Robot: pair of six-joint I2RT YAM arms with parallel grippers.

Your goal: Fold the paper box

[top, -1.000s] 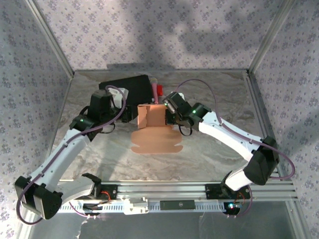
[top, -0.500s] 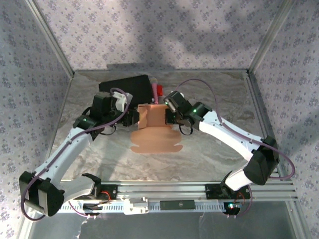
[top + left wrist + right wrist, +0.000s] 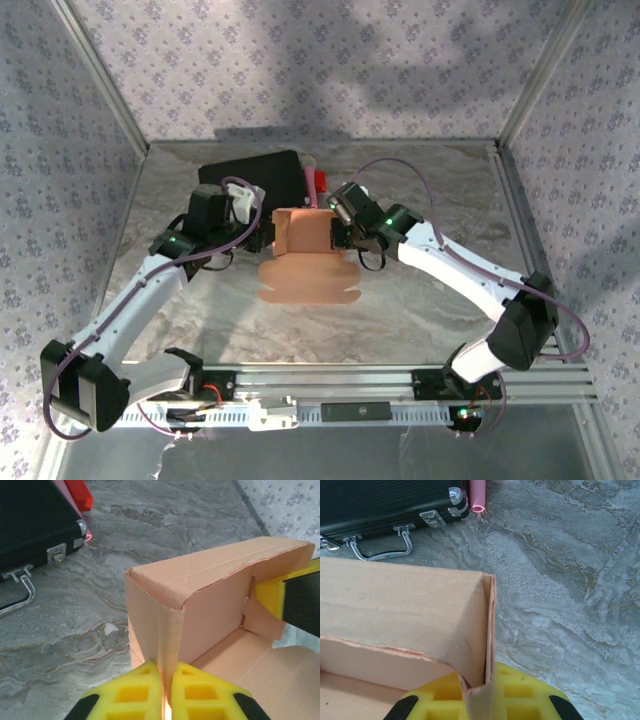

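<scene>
Held half-folded well above the bench (image 3: 440, 220), the paper box (image 3: 305, 235) spans the gap between your jaws, long axis running from one pair to the other. Left jaws pinch its left end wall, right jaws its right corner; the unfolded flaps (image 3: 305, 285) lie nearward of both, equally close.

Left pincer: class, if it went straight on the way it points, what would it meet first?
The paper box: the left pincer is shut on its side wall and would press into it. Beyond, probably the right pincer; depth unclear.
</scene>
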